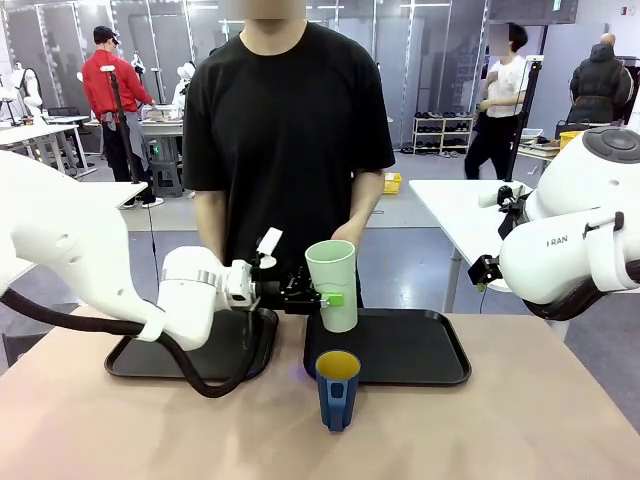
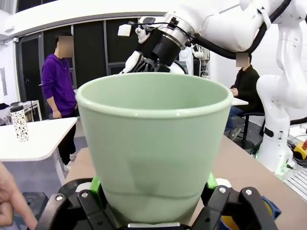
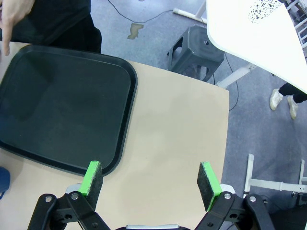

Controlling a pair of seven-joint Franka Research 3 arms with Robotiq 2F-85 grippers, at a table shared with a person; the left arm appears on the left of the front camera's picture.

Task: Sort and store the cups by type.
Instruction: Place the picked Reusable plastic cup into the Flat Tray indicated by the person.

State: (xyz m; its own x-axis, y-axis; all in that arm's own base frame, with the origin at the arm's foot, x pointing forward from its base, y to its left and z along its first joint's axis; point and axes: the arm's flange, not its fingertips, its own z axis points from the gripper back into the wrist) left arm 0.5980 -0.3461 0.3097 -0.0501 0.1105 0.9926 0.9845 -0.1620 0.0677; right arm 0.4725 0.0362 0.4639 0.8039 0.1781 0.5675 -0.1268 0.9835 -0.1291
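Mint-green tumbler (image 1: 331,270) is upright above the left edge of the right tray (image 1: 420,345). The left gripper (image 1: 322,298) is clamped on its lower wall from the side, probably to keep the rim free and the cup level. Its base is clear of the tray. The dark blue mug (image 1: 337,388) sits on the table just in front of that tray. The right gripper (image 3: 151,179) hangs out past the tray's right edge, jaws spread wide and empty, likely ready for the mug.

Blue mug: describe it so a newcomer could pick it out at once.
On the tan table, find the right-hand black tray. The blue mug stands on bare tabletop just in front of that tray's near left corner. Unlike the taller, plain green tumbler behind it, it is dark, handled and yellow-orange inside.
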